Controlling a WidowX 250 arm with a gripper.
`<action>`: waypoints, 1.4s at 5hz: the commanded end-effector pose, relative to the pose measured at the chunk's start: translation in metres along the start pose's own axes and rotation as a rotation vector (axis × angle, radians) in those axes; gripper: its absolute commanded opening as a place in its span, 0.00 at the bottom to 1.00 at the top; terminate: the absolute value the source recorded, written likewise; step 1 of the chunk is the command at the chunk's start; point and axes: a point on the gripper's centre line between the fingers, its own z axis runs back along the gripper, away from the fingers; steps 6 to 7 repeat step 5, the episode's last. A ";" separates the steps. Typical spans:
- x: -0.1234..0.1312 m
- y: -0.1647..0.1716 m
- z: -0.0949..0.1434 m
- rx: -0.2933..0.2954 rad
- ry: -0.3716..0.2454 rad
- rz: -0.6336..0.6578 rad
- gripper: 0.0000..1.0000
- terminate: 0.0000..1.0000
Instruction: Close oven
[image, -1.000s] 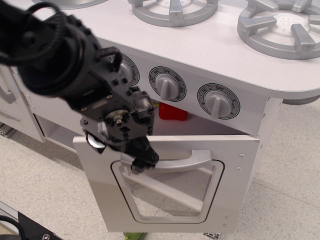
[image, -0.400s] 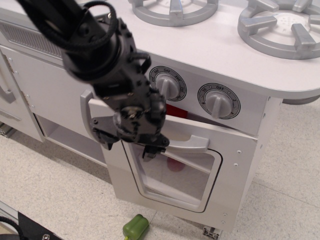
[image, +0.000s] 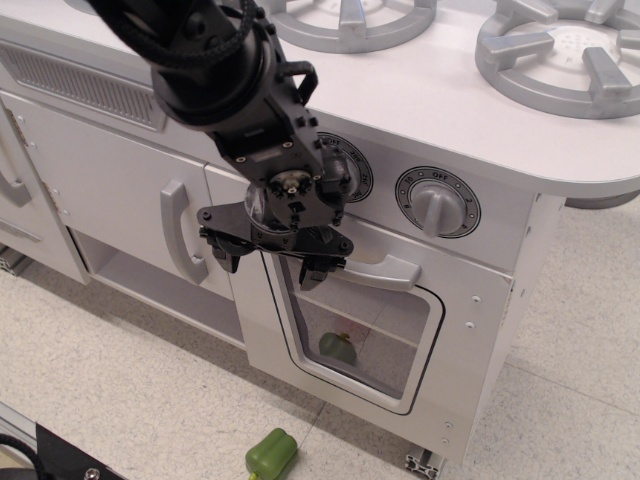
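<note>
My pincer (image: 272, 262) hangs in front of the oven (image: 360, 320), its 2 black fingers (image: 318, 270) spread apart and pointing down, clamped on nothing. The right one sits against the left end of the wide silver handle (image: 385, 270), though I cannot tell whether it truly touches. The oven fills the lower right of the toy kitchen, under the 2 round knobs (image: 437, 203) I can make out, 1 of them partly hidden behind my wrist. Its door looks flush with the white front, with no gap showing along the top. In the rounded clear window (image: 358, 335) I see a green thing (image: 338, 347) reflected from the floor. Just left of the oven is the narrower cabinet door with its vertical silver handle (image: 178, 232). On the speckled floor below lies a green toy pepper (image: 270, 453). Above, 2 grey burner grates (image: 560, 50) rest on the white stovetop.
</note>
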 end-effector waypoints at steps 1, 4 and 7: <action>0.010 0.010 0.013 -0.031 -0.039 0.016 1.00 0.00; -0.002 0.033 0.057 -0.129 0.104 0.010 1.00 0.00; -0.002 0.033 0.057 -0.129 0.104 0.010 1.00 1.00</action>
